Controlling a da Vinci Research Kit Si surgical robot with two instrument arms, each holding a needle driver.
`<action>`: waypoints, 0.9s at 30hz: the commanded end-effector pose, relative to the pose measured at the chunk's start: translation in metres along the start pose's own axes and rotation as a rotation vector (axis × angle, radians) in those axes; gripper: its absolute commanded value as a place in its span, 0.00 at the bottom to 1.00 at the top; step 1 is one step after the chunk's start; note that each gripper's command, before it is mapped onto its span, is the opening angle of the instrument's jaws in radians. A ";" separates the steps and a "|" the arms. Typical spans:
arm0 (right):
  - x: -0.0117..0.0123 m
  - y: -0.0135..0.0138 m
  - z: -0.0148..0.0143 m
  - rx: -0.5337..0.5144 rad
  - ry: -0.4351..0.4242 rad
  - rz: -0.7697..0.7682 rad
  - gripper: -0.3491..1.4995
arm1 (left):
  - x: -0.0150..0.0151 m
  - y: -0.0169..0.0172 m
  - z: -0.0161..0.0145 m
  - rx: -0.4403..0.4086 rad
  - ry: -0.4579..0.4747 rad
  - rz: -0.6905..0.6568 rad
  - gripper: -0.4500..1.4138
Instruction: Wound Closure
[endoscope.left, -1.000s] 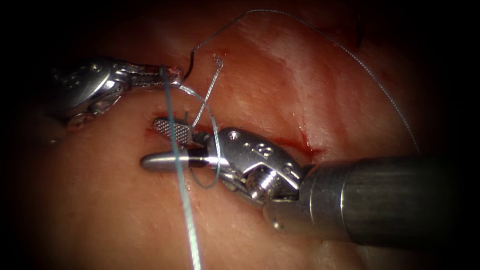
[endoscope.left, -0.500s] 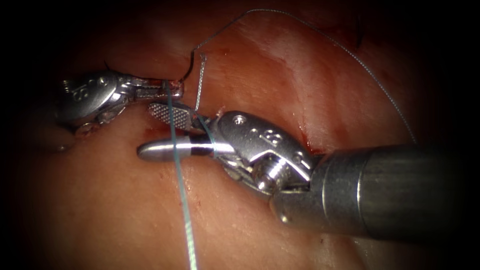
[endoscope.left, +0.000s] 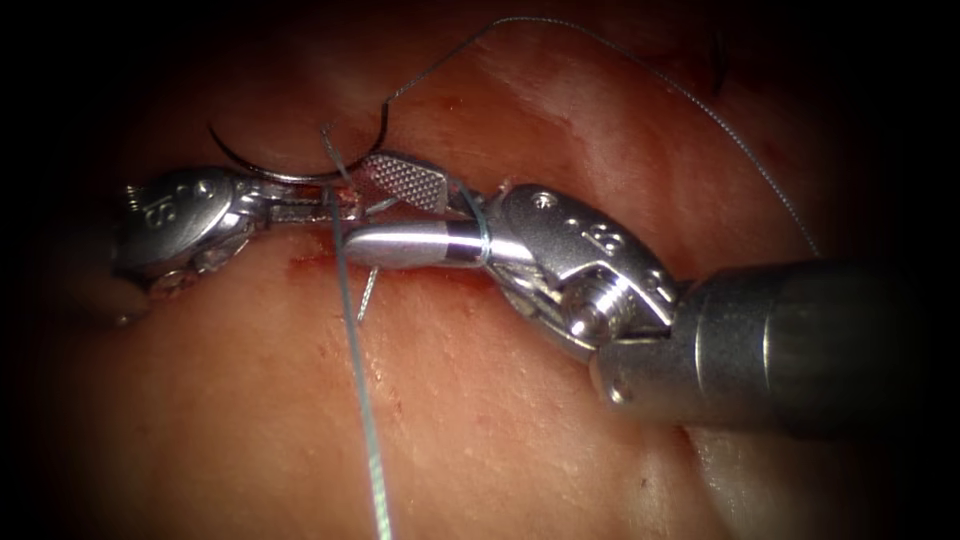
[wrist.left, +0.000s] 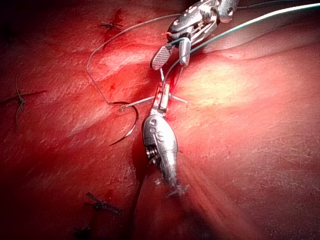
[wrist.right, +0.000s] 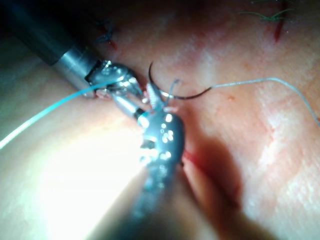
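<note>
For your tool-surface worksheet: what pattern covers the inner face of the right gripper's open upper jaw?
A fine cross-hatched grid on the right gripper, clearest in the endoscope view.

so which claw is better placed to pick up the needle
Right, probably: the right claw is open, gripping nothing, beside the needle, which lies loose on the tissue. The left claw is shut on the thread.
</note>
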 end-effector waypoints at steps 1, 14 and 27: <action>-0.0011 0.0008 0.0004 -0.016 0.006 0.009 0.74 | -0.0006 0.0002 0.0003 -0.003 0.002 0.001 0.00; -0.0035 0.0024 0.0032 -0.168 -0.044 0.084 0.72 | 0.0005 0.0038 0.0012 -0.035 0.007 -0.004 0.00; -0.0050 0.0041 0.0014 -0.383 -0.066 0.111 0.72 | 0.0011 0.0035 0.0020 -0.037 0.011 -0.011 0.00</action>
